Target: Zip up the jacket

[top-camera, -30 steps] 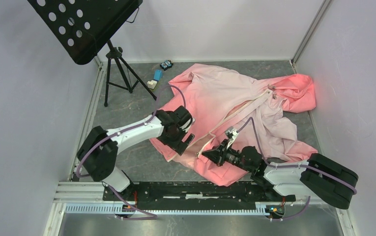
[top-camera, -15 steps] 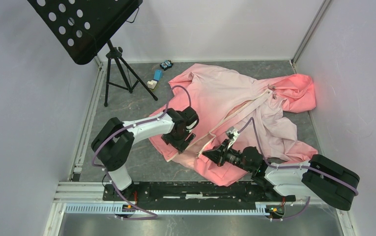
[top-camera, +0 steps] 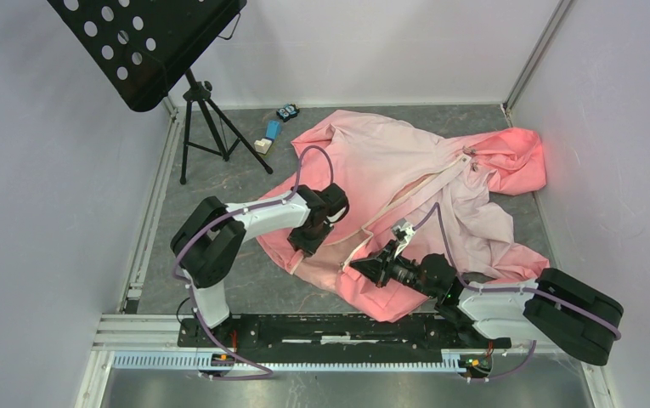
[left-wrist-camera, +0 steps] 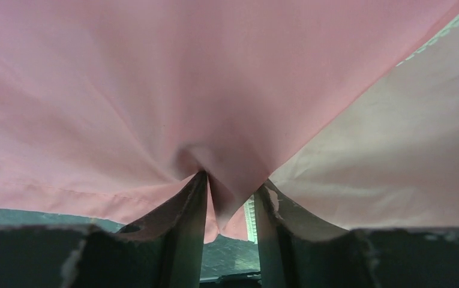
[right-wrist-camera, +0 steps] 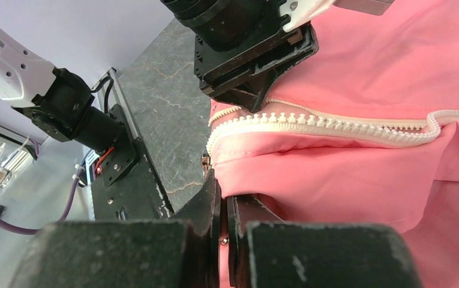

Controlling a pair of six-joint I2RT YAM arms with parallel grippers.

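Surface (top-camera: 211, 187): grey, marbled. Pink jacket (top-camera: 398, 161) sprawls over centre-R, flat-ish w/ folds. It's coral at near hem & hood (top-camera: 517, 157), paler mid. Hood is bunched by R wall (top-camera: 610, 127). Cream zipper strip (top-camera: 427, 191) runs diag. from near hem toward hood. Far-L: black tripod (top-camera: 206, 127) of music stand (top-camera: 147, 42), feet on surface. Btwn tripod & jacket, a loose diag. row: small dark-blue item (top-camera: 286, 111), light-blue block (top-camera: 273, 129), cream block (top-camera: 262, 145). Near edge: black rail (top-camera: 347, 327).
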